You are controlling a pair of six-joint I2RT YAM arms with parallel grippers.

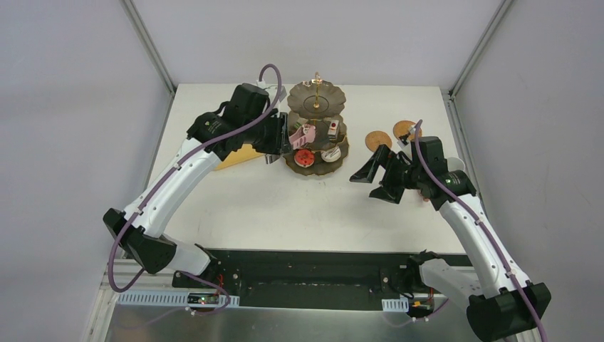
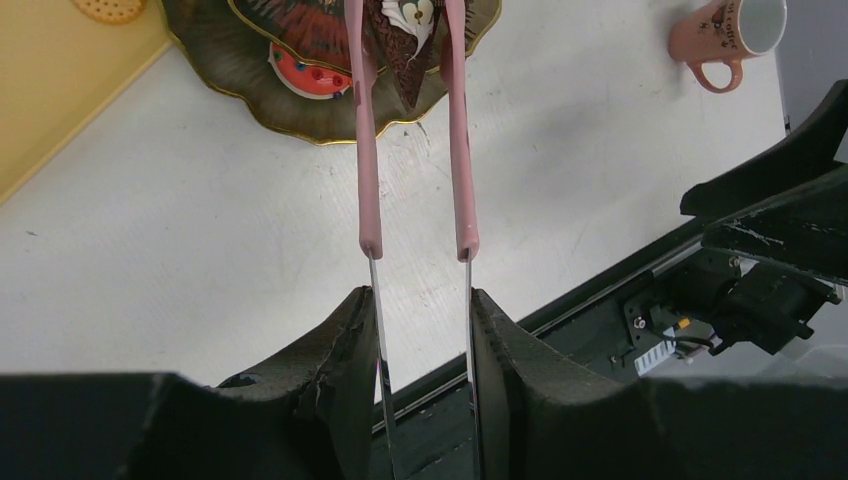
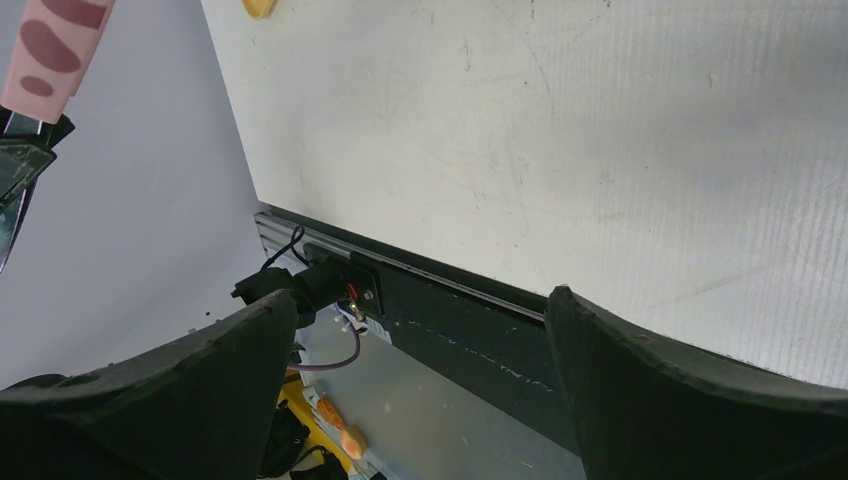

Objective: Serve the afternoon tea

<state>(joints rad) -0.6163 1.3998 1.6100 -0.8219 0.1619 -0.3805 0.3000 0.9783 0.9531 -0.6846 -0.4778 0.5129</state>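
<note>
The dark three-tier stand [image 1: 315, 135] with a gold rod stands at the back centre and holds several small cakes. My left gripper [image 1: 282, 140] [image 2: 420, 300] is shut on the metal handles of pink tongs [image 2: 366, 130]. The tong tips pinch a brown wedge cake with white cream [image 2: 405, 45] over the stand's lower tiers, next to a red cake [image 2: 308, 76]. My right gripper [image 1: 374, 174] [image 3: 420, 300] is open and empty above bare table. Two woven coasters [image 1: 378, 140] [image 1: 406, 129] lie right of the stand. A pinkish cup [image 2: 725, 30] stands at the right. The blue-grey cup is out of view.
A yellow tray [image 1: 238, 158] lies left of the stand, with an orange cookie [image 2: 108, 8] on it. The right arm partly hides a white-rimmed cup [image 1: 456, 164]. A pink thing with dark red patches [image 3: 50, 50] shows in the right wrist view's corner. The table's black front rail [image 1: 306, 267] runs along the near edge.
</note>
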